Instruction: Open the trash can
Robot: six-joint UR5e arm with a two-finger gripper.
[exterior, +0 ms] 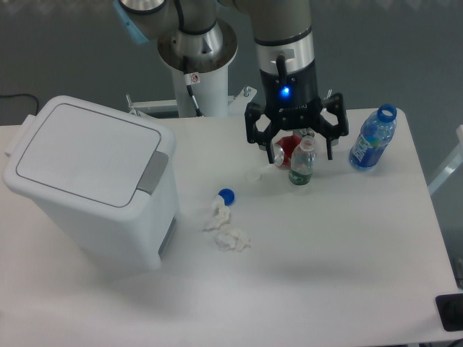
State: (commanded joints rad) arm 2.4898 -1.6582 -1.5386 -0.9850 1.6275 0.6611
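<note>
Hovering released pincer (297, 150) over small bottle (302, 163), red can (283, 150); trash can (94, 188) lid shut, well apart.
</note>
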